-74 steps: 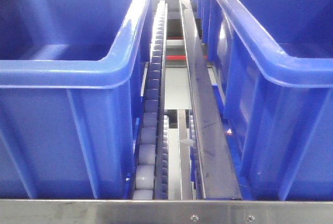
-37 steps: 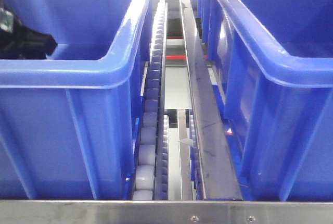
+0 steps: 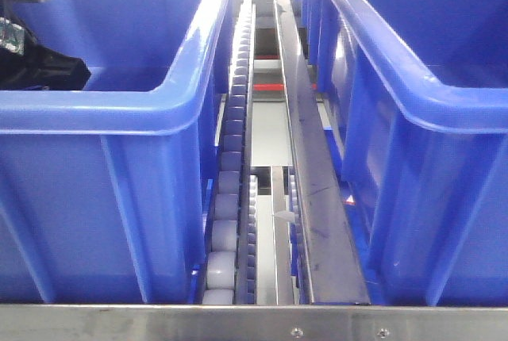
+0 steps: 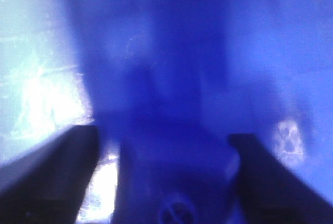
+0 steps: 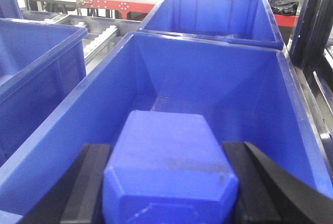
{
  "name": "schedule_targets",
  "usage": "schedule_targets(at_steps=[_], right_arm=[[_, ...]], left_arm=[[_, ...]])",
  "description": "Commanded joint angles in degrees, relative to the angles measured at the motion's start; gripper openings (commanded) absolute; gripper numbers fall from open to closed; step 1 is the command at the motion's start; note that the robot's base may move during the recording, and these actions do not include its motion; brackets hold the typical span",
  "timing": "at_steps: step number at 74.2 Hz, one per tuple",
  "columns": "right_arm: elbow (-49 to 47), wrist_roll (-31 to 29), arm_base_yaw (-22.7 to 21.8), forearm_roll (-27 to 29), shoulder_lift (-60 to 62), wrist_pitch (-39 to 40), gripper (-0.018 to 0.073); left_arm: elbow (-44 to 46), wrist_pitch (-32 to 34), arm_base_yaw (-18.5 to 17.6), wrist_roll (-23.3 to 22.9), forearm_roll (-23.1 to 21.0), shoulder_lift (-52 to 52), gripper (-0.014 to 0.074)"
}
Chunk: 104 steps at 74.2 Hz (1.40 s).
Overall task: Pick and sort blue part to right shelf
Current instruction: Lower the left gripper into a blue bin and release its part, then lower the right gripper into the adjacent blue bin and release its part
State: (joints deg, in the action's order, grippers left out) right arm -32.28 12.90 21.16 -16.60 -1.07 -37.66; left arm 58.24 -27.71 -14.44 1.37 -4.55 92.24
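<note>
In the right wrist view my right gripper point(image 5: 166, 148) is shut on a blue part point(image 5: 169, 166), a chunky block with bevelled corners, held above a deep blue bin point(image 5: 208, 78). The left wrist view is blurred. My left gripper point(image 4: 164, 133) stands open low inside a blue bin, with another blue part point(image 4: 174, 182) between its dark fingers point(image 4: 62, 172). A bright gap shows beside the left finger. In the front view only the black left arm point(image 3: 40, 67) shows, at the far left inside the left bin point(image 3: 119, 111). The right arm is out of that view.
A second blue bin point(image 3: 413, 95) fills the right side. Between the bins run a roller track point(image 3: 230, 159) and a steel rail point(image 3: 313, 182). A steel edge point(image 3: 238, 321) crosses the front. Another bin point(image 5: 218, 10) stands behind the right one.
The left arm has come into the front view at the left bin's far left and has shifted slightly since. Nothing else has moved.
</note>
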Motion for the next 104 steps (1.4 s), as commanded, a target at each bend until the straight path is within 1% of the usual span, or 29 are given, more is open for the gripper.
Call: schedule_targets(at_steps=[1,11,17,23,27,37,46,54,78,87,95,103,104], right_arm=[[-1.59,-0.24,-0.13,-1.39,-1.55,4.94,0.0257],[-1.59,-0.24,-0.13,-1.50,-1.55,4.88,0.0257],[-1.59,-0.24,-0.13,-1.56,-1.55,4.64,0.0257],[-1.59,-0.24,-0.13,-1.56,-1.96,4.53,0.0257],[-1.59,-0.18,-0.13,-1.51,-2.96,4.53,0.0257],[-2.28,1.57,-0.13,-1.37,-8.31,4.47,0.0257],[-4.65,3.35,-0.13,-1.11,-15.66,4.04,0.0257],[-8.63,6.36,-0.13,0.29,-24.11,0.51,0.0257],[-24.31,6.46,-0.24,2.26,-50.14,-7.53,0.0257],[-28.90,5.72,-2.02,2.60,-58.74,-11.06,0.0257],[-31.39,2.29,-6.44,5.62,-64.98,-11.84,0.0257],[-32.68,-4.00,-12.48,11.78,-69.95,-10.77,0.0257],[-32.86,-5.81,-13.64,13.00,-70.86,-10.28,0.0257]], left_arm=[[1.98,2.88,0.08,0.05,-0.86,-2.26,0.0607],[4.32,-0.15,0.08,0.05,-1.34,-5.28,0.0604],[4.82,-0.52,0.08,0.05,-1.34,-10.08,0.0571],[4.30,-0.88,0.08,-0.16,-1.34,-15.73,0.0498],[3.25,-1.47,0.08,-0.16,-1.34,-21.01,0.0430],[-1.33,-1.57,0.08,-0.16,-1.34,-31.43,0.0283],[-6.16,-1.57,0.08,-0.16,-1.59,-40.57,0.0188],[-9.68,-1.57,0.08,-0.16,-1.69,-47.33,0.0129],[-16.45,-1.57,0.08,-0.16,-1.14,-63.58,0.0124],[-18.37,-1.57,0.08,-0.16,0.09,-68.48,0.0123],[-19.58,-1.81,0.08,-0.16,0.53,-71.95,0.0123],[-20.90,-2.38,0.08,-0.16,0.63,-74.52,0.0124],[-21.17,-2.69,0.08,-0.16,0.63,-74.89,0.0123]])
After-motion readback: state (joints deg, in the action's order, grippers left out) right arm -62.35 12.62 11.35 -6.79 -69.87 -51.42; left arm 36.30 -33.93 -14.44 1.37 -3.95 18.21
